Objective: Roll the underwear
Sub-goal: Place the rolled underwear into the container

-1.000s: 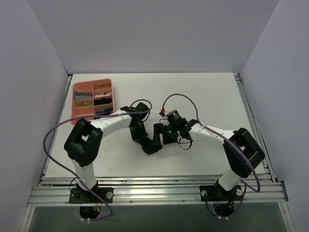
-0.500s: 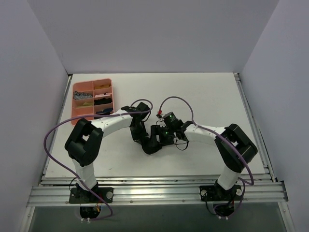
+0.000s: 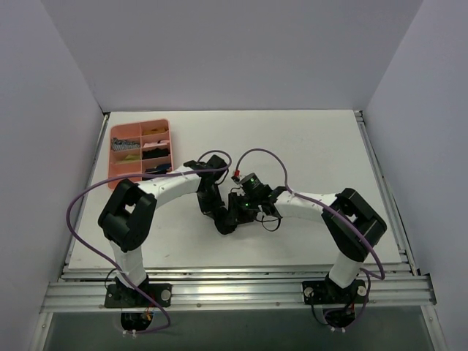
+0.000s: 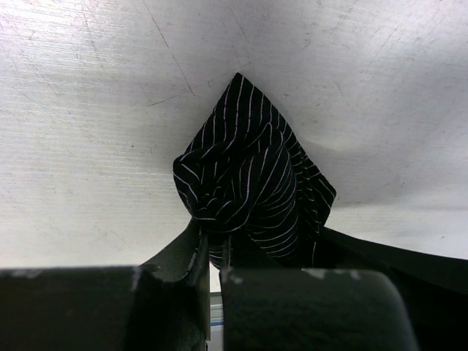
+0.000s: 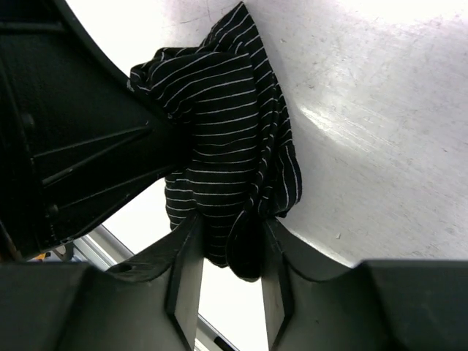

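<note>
**Right gripper brought in against the left one at the bunched underwear**

Since a second ago, the right arm has been swung leftward and its elbow drawn in. The right gripper [image 5: 229, 223] has been carried up to the left gripper [image 4: 212, 238], and its jaws have been narrowed from a wide spread.

Both arm bases are bolted along the near edge of the desk [image 3: 322, 146]. A purple cable [image 3: 80, 201] is looped over each arm.

Toward the middle of the desk, slightly left of centre, the two grippers are met nose to nose. The underwear [image 4: 252, 175] is held between them. It is seen as black fabric with thin white stripes, gathered into a twisted bundle. One pointed corner is laid out on the desk surface.

In the left wrist view, the left gripper's fingers [image 4: 183, 256] are pressed together, with the near end of the bundle pinched between them.

In the right wrist view, a hanging fold of the fabric is flanked by the right gripper's fingers [image 5: 272, 256]. Whether it is actually squeezed cannot be told, as a thin sliver of light is seen beside one finger.

At the far left corner of the desk, a pink divided tray [image 3: 140, 123] is set well apart from the grippers. Small items are sorted in its compartments.
</note>
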